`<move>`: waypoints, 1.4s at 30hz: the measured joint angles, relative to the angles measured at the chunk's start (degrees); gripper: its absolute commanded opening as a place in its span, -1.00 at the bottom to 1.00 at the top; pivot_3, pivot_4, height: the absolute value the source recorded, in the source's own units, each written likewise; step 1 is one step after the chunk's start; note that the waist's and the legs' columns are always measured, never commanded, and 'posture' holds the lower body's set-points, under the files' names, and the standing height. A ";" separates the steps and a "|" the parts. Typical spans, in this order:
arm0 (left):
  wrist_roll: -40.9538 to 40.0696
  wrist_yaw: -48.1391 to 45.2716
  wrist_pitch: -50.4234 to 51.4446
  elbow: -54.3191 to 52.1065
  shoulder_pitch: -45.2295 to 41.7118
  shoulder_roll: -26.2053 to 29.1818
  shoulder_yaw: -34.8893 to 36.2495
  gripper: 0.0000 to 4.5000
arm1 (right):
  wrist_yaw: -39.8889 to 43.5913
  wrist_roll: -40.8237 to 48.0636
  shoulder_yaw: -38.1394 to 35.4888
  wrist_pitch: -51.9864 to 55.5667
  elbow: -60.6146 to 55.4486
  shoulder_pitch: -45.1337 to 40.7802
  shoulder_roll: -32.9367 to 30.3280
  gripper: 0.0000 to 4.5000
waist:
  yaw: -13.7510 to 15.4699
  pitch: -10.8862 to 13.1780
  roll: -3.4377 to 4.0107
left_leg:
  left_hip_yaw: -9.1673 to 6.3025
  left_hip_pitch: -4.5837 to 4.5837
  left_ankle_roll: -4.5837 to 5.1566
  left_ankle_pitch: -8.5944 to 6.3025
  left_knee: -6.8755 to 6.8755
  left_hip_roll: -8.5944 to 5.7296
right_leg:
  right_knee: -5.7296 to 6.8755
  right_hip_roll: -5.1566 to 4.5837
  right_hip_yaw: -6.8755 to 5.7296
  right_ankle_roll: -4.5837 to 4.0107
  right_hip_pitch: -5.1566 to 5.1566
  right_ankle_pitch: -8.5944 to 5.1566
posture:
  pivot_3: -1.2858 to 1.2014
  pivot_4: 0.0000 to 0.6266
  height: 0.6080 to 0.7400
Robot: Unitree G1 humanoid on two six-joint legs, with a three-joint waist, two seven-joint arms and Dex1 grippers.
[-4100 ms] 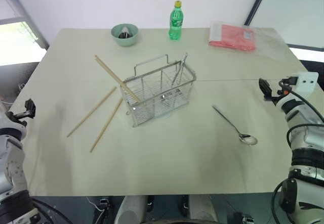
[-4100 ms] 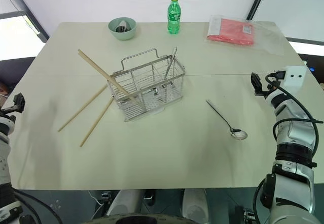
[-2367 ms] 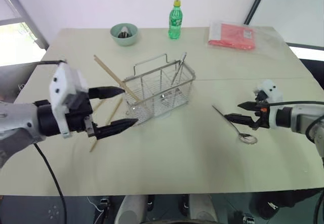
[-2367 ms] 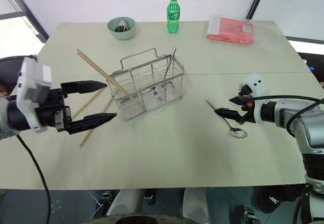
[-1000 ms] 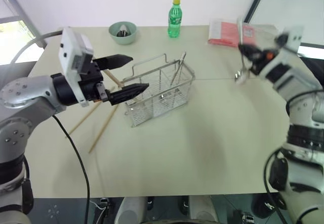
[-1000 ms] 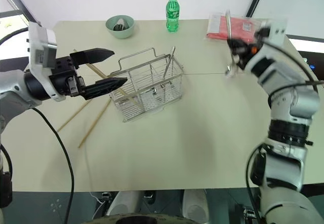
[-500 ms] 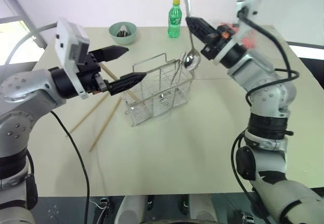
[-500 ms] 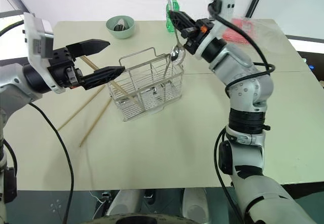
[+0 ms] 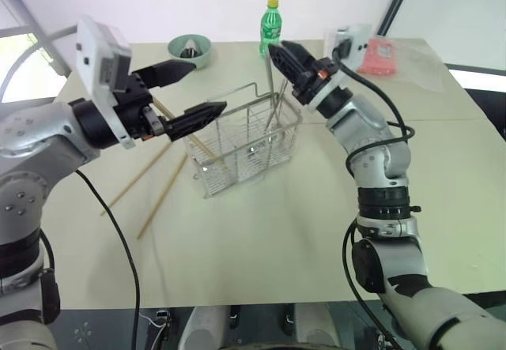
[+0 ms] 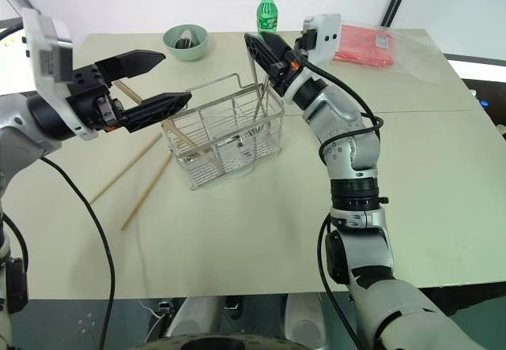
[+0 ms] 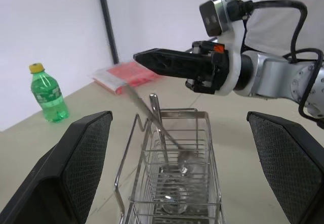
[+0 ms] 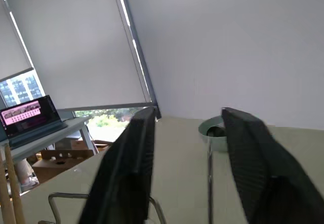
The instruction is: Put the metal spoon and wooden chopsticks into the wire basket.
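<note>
The metal spoon [image 10: 254, 85] stands nearly upright in the far right corner of the wire basket [image 9: 237, 168], at about 2 o'clock from the basket's middle. Its bowl is down inside the mesh, and its thin handle rises between the fingers of the right tool [image 9: 274, 51]. Those fingers are parted, with the handle loose in the gap, so I judge the step in hand to be the drop-off.

To finish it well, let the spoon settle against the divider. Then draw the right tool straight up and back toward 3 o'clock, so a finger does not catch the handle and tip it out.

The left tool [image 9: 209, 87] hovers spread wide at the basket's 9 o'clock end, holding nothing. The wooden chopsticks [image 9: 162, 198] come next. Two lie on the counter [image 9: 261, 255] at 8 o'clock of the basket, and one leans over its left rim.
</note>
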 measured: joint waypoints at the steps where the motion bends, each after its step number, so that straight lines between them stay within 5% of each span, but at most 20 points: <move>1: -0.18 0.06 0.00 0.00 0.00 0.00 0.11 1.00 | -0.03 0.04 -0.43 -0.17 0.06 0.01 -0.03 0.74 | 0.00 0.00 0.00 | 0.00 0.00 -0.02 -0.01 0.00 0.00 | 0.01 0.00 0.01 0.00 -0.01 0.00 | 0.03 -0.52 0.15; 2: -0.42 0.11 0.00 0.00 -0.01 0.00 0.18 1.00 | -0.07 0.26 -0.82 -0.19 0.05 0.01 -0.12 0.97 | -0.01 0.00 0.00 | 0.00 0.00 -0.03 -0.01 0.00 0.01 | 0.01 0.02 0.01 0.00 0.00 0.00 | 0.03 -0.52 0.15; 3: -0.74 0.18 0.00 0.01 -0.01 0.00 0.22 1.00 | -0.11 0.65 -1.56 -0.14 0.03 0.01 -0.29 0.99 | 0.01 0.00 0.00 | -0.02 0.00 -0.03 -0.01 0.00 0.02 | 0.00 0.03 0.01 0.00 -0.01 0.00 | 0.03 -0.52 0.15; 10: -1.39 2.88 0.11 1.20 -1.52 -0.24 1.96 1.00 | 1.28 7.40 -6.76 5.85 -1.83 -0.15 -6.11 0.99 | 0.24 0.00 0.00 | -0.03 -0.01 -0.03 0.00 0.00 0.02 | 0.00 0.04 0.03 -0.01 0.02 -0.01 | 0.03 -0.52 0.15; 15: -3.55 6.31 1.21 8.04 -5.95 -0.16 6.41 1.00 | 7.88 19.85 -12.24 17.29 -4.48 -2.00 -16.61 0.99 | 0.43 0.01 0.00 | -0.03 -0.02 0.01 0.01 -0.02 0.04 | -0.01 0.06 0.03 -0.01 0.17 -0.01 | 0.03 -0.52 0.15; 20: -1.87 2.40 2.80 17.55 -4.87 7.43 9.78 1.00 | 19.96 27.09 -12.59 26.02 -11.05 3.30 -28.50 0.99 | 0.04 0.01 -0.02 | 0.01 -0.01 0.07 -0.02 -0.08 0.05 | -0.04 -0.10 0.02 -0.01 0.17 -0.02 | 0.03 -0.52 0.15; 25: 10.45 -8.70 -2.24 28.00 6.34 14.91 7.91 1.00 | 29.84 28.80 -11.30 30.57 -16.06 14.89 -36.22 0.99 | -0.08 0.03 0.06 | 0.13 -0.02 -0.03 -0.15 -0.11 0.07 | -0.20 -0.31 0.08 -0.22 0.11 -0.12 | 0.03 -0.52 0.15; 34: 24.92 -15.71 -10.51 34.46 11.13 8.28 -5.22 1.00 | 29.60 29.33 -11.21 30.27 -20.43 18.16 -36.90 0.99 | 0.95 0.04 0.04 | 0.09 -0.15 -0.02 -0.18 -0.35 0.09 | -0.74 -0.30 0.12 -0.36 -0.04 -0.04 | 0.03 -0.52 0.15; 42: 37.07 -18.88 -17.00 52.80 -1.67 -0.89 -15.66 1.00 | 25.50 31.82 -13.97 30.47 -24.64 21.42 -37.45 0.99 | 0.77 0.04 0.00 | 0.08 -0.52 0.18 -0.24 -0.06 0.06 | -0.82 -0.30 -0.06 0.06 0.01 0.20 | 0.03 -0.52 0.15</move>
